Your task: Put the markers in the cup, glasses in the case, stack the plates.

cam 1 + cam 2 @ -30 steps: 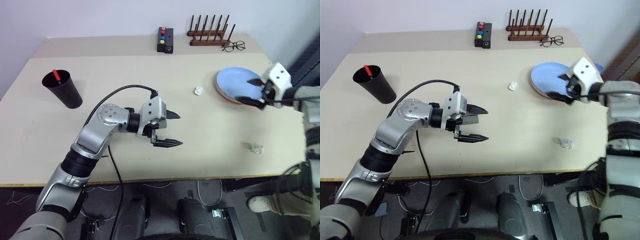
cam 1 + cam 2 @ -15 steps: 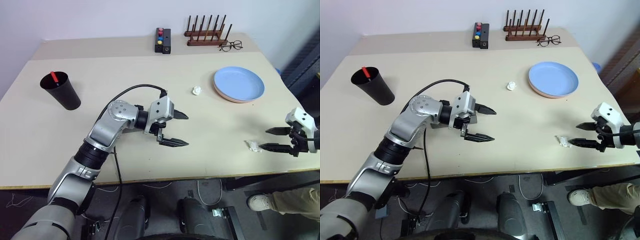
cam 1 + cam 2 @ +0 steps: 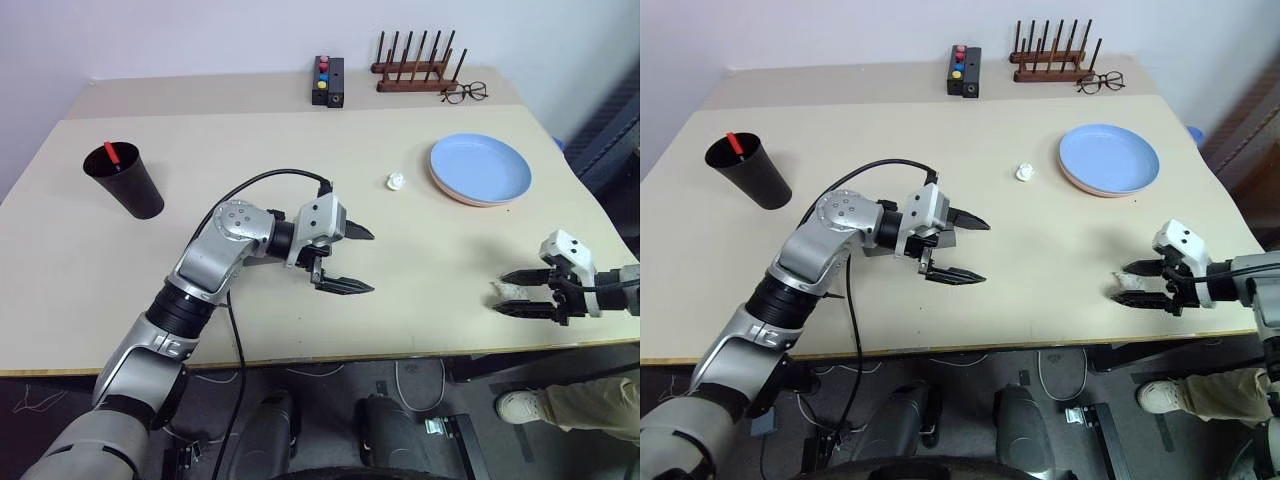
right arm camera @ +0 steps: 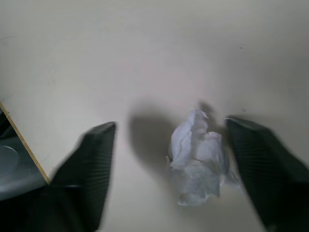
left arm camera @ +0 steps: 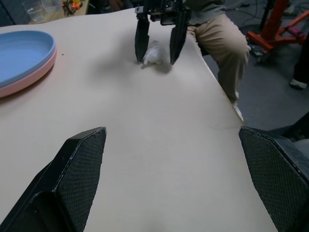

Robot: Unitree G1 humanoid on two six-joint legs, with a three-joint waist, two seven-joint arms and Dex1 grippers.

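One smooth beige table (image 3: pixel 250 150) holds everything. Two round shallow plastic plates (image 3: pixel 480 168) sit stacked at its far right, blue on pink. A tapered black cup (image 3: pixel 126 180) at the left holds a red-capped marker (image 3: pixel 113 152). The left gripper (image 3: pixel 352 260) hovers spread wide. The right gripper (image 3: pixel 505 292) straddles a crumpled paper wad (image 4: pixel 199 157), fingers apart.

Bright, even overhead light on the desk (image 3: pixel 300 140); soft shadows under both arms. Right wrist view blurred, its pincer (image 4: pixel 169 159) smeared.
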